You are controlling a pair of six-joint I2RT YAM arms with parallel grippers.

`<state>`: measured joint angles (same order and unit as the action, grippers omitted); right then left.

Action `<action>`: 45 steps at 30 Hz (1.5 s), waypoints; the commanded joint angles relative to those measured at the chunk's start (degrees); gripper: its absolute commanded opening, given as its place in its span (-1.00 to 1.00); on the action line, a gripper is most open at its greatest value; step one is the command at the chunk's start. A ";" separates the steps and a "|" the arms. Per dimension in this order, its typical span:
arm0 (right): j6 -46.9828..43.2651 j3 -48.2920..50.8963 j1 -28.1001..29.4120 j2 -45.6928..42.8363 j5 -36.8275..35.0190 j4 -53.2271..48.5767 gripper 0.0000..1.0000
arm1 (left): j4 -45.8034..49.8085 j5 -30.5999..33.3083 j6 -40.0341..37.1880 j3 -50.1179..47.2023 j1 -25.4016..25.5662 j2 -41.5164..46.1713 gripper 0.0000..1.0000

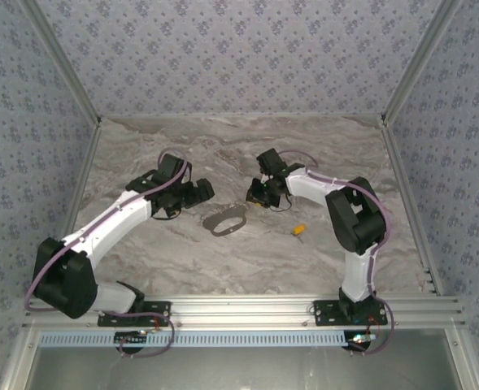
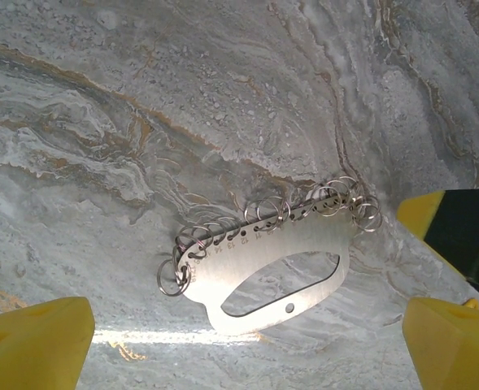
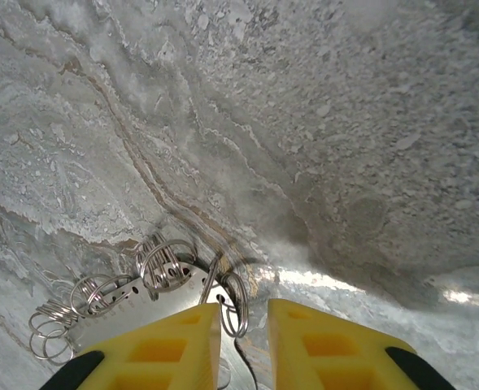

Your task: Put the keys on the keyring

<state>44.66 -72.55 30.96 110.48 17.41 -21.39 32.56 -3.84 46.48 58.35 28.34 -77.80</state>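
In the top view the key [image 1: 300, 230], tiny with a yellow-orange head, lies on the grey marble counter [image 1: 182, 260] at 3 o'clock of the keyring [image 1: 224, 221]. The wrist views give finer detail: a flat brushed-metal plate with an oval cutout and thin wire rings along one edge. The left gripper [image 2: 247, 349] hangs wide released over it. The right gripper [image 3: 245, 313] has yellow fingers [image 3: 174, 341] nearly together around one ring; whether it pinches, I cannot tell.

Bright even light, white glare streaks on the marble table [image 2: 150, 335]
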 commanded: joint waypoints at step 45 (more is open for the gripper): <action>12.43 14.69 2.90 -7.16 8.46 9.52 -1.00 | 2.62 -1.95 -4.51 5.72 -0.17 -4.01 0.95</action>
<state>53.80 -59.22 32.69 105.54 23.46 -13.15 33.23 -5.17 43.68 62.76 27.75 -81.08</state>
